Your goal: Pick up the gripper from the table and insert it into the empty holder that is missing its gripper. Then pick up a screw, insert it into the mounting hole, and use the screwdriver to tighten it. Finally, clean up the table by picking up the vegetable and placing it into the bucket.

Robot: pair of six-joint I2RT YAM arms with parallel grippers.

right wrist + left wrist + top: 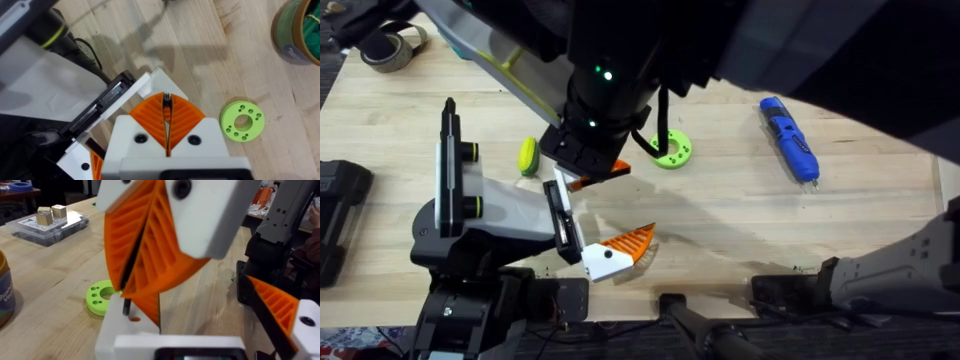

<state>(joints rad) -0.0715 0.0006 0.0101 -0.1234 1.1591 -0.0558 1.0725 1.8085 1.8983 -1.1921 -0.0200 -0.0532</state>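
Observation:
My right gripper (588, 170) reaches across the middle and is shut on a thin black screw (126, 305). The screw's tip hangs just above the mounting hole (132, 318). That hole is in the white block of the gripper (149, 307), an orange ribbed wedge seated in the holder (112, 97) at my left arm's end. My left gripper (210, 305) is open; its other orange finger (625, 243) stands well apart. The blue screwdriver (790, 138) lies at the right. The lime-green vegetable (528, 155) lies left of the right gripper. The bucket (295, 30) stands beyond.
A flat green ring (672, 150) lies just right of the right gripper. A tape roll (390, 45) sits at the far left corner, and a black case (340, 215) at the left edge. A clear box of cubes (50, 222) is farther off.

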